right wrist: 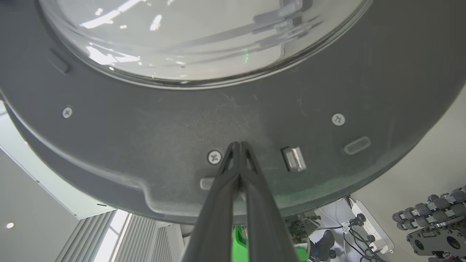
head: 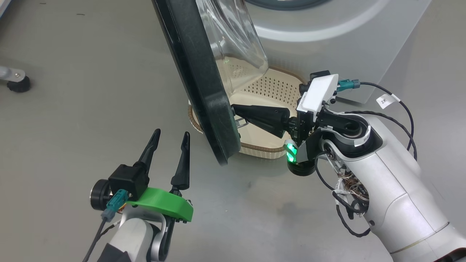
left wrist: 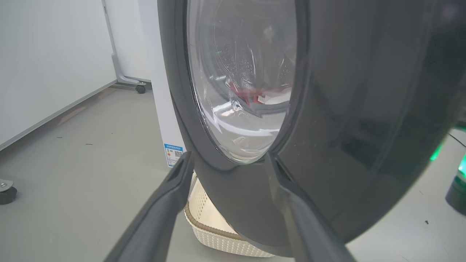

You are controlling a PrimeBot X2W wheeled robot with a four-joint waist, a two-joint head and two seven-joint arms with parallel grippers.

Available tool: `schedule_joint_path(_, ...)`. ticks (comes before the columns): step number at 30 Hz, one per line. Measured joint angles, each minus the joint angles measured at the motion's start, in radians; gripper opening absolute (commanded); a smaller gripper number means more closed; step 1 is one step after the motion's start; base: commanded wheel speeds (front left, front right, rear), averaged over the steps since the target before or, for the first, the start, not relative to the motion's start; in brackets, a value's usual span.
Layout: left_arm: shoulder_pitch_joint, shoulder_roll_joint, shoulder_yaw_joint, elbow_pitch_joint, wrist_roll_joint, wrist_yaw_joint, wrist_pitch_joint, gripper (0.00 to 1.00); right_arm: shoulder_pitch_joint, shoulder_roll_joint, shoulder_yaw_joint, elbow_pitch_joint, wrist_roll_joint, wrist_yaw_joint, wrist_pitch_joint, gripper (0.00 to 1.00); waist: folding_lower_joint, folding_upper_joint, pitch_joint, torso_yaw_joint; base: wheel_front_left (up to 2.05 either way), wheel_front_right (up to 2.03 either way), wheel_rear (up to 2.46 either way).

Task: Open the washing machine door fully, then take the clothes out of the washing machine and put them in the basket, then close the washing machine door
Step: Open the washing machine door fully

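– Grey floor [head: 72,109] at far left, with a black caster foot [head: 16,84] on it. Next along?
– Lower left, the left gripper [head: 172,133]. Points up the head view with both dark fingers spread wide, clasping nothing. Wears a green cover [head: 164,203] at the wrist. Stops short of the washing machine door [head: 204,91], near but apart.
– And through its own camera?
– Faces the door's outer side, fingertips wide apart before the lower rim.
– Door's position?
– Swung out from the washing machine [head: 327,54], edge-on and tilted in the head view. Shows a glossy black ring, with the clear glass bowl [head: 236,47] bulging to the right. Hangs over the left part of the basket [head: 262,148].
– About that basket?
– Cream, perforated, brown woven-look rim. Sits on the floor just before the machine, partly beneath the door.
– Then the right gripper [head: 233,107]?
– Reaches leftward across the basket, fingers pressed tight together with nothing between. Meets the door's inner face at the tips, between a screw [right wrist: 214,157] and a metal latch tab [right wrist: 293,159]. Glows with a green light [head: 290,151] at the wrist.
– Farthest right?
– Big white machine body, blue label [left wrist: 173,154] at the lower front corner. Holds the red-and-white clothes [left wrist: 251,95] inside the steel drum [left wrist: 236,62], glimpsed through the glass from the left wrist view.
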Motion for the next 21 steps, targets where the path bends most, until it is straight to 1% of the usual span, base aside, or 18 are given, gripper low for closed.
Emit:
schedule_joint_path(5,0.001,0.0,0.023,0.0,0.0,0.0,0.0,1.0,0.0,0.001,0.001,0.002,-0.012,0.0,-0.029,0.0,0.0,0.0,-0.006,-0.008,0.0,0.0,0.0)
schedule_joint_path(7,0.001,0.0,0.034,0.001,0.005,0.0,0.0,1.0,0.0,0.001,0.001,0.006,-0.04,0.001,-0.047,0.0,0.0,0.0,-0.011,-0.015,0.0,0.0,0.0)
schedule_joint_path(8,0.001,0.0,0.037,0.001,0.007,0.0,0.0,1.0,-0.001,-0.001,0.003,0.007,-0.077,0.007,-0.068,0.0,0.0,0.0,-0.014,-0.018,0.0,0.0,0.0)
schedule_joint_path(9,0.001,0.0,0.041,0.002,0.008,0.0,0.0,1.0,-0.001,-0.019,0.008,0.008,-0.142,0.039,-0.103,0.0,0.0,0.0,-0.022,-0.026,0.0,0.0,0.0)
schedule_joint_path(10,0.002,0.0,0.044,0.003,0.008,0.0,0.0,1.0,-0.001,-0.034,0.008,0.008,-0.168,0.056,-0.123,0.0,0.0,0.0,-0.027,-0.03,0.0,0.0,0.0)
schedule_joint_path(13,0.003,0.0,0.052,0.01,0.013,0.0,0.0,1.0,-0.001,-0.079,0.007,0.009,-0.234,0.095,-0.179,0.0,0.0,0.0,-0.044,-0.042,0.0,0.0,0.0)
schedule_joint_path(16,0.005,0.0,0.07,0.016,0.017,0.0,0.0,1.0,-0.001,-0.119,0.017,0.008,-0.325,0.139,-0.239,0.0,0.0,0.0,-0.064,-0.056,0.0,0.0,0.0)
schedule_joint_path(18,0.009,0.0,0.083,0.018,0.029,0.0,0.0,1.0,0.0,-0.132,0.021,0.007,-0.373,0.166,-0.283,0.0,0.0,0.0,-0.077,-0.067,0.0,0.0,0.0)
schedule_joint_path(21,0.026,0.0,0.105,0.024,0.044,0.003,0.0,1.0,0.0,-0.171,0.051,0.002,-0.487,0.207,-0.354,0.0,0.0,0.0001,-0.098,-0.087,0.0,0.0,0.0)
